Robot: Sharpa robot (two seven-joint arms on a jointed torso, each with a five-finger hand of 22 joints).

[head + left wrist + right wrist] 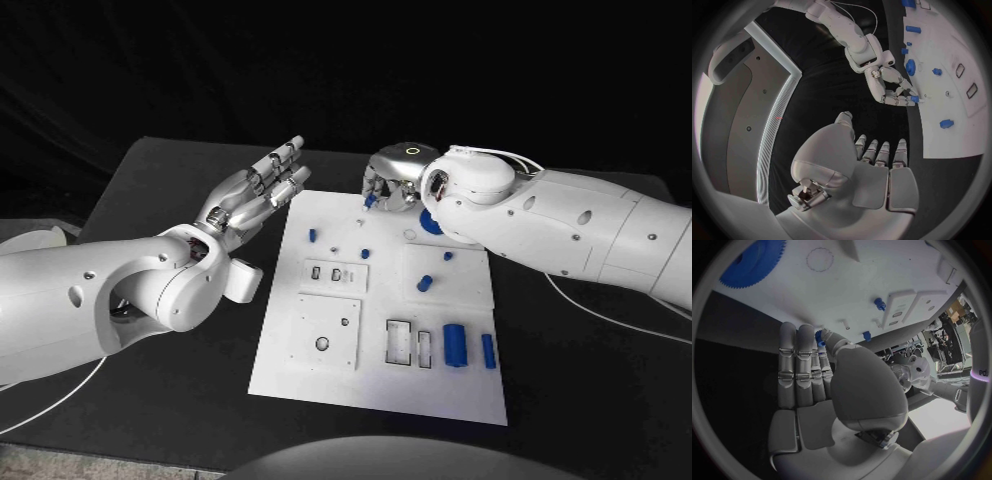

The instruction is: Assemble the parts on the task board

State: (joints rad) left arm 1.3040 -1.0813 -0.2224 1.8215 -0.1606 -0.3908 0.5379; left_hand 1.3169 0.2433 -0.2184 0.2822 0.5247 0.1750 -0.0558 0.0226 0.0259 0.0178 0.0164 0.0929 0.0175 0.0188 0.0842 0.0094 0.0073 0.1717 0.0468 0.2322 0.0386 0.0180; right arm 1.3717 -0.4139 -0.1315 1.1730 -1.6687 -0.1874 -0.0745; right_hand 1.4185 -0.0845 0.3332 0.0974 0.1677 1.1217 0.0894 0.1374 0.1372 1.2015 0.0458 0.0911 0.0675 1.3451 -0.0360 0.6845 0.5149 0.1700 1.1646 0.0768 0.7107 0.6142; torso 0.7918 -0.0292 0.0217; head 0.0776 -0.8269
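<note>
You have the white task board (378, 395) lying flat in the middle of the frame, long side running from the upper centre down toward the lower right. Near its lower right sits a blue cylinder (454, 345) on its side, with a slimmer blue piece (489, 350) just beside it to the right. A small blue peg (424, 283) lies at centre right, another (313, 235) stands toward the upper left edge, and a tiny one (365, 253) is between them. A blue toothed gear (751, 262) rests flat at the upper right end
</note>
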